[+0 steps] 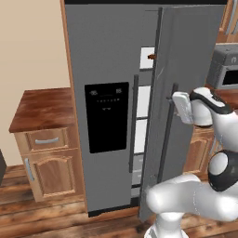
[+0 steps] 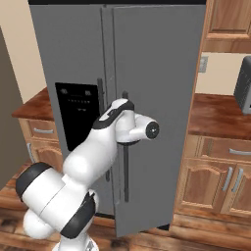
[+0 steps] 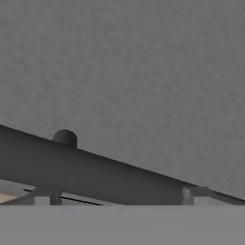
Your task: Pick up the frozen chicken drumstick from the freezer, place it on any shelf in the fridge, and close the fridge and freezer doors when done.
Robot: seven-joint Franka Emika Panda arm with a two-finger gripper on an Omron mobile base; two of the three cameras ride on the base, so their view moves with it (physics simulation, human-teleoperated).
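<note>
Jaws stood released and spread wide, clenched on nothing, one fingertip [image 3: 196,195] low at each side of the hand view and the dark handle [image 3: 95,172] running slantwise across just beyond them. The bar lay along the line from tip to tip rather than across it, so they could not have closed on it as they stood.

The drumstick [image 1: 151,56] lay on a high shelf [image 1: 147,63] inside the fridge, seen through the gap beside the fridge door [image 1: 195,56]. That door hung partly open. The freezer door [image 1: 102,56], with its black panel [image 1: 107,116], looked shut.

Judging by this, only the closing of the fridge door remained. The main risk was a slip: open tips pressed against a round bar could slide off it as the door swung, and the push would be lost with the door left ajar. A push too near the hinge side would also have turned the door poorly. The drumstick sat back from the shelf's front edge, as far as could be told, and might only have been jolted by a hard slam.

The arm [image 1: 186,200] rose from the base, bent sharply at the elbow, and carried the hand tilted at mid-height of the door, meeting the handle at a slant.
</note>
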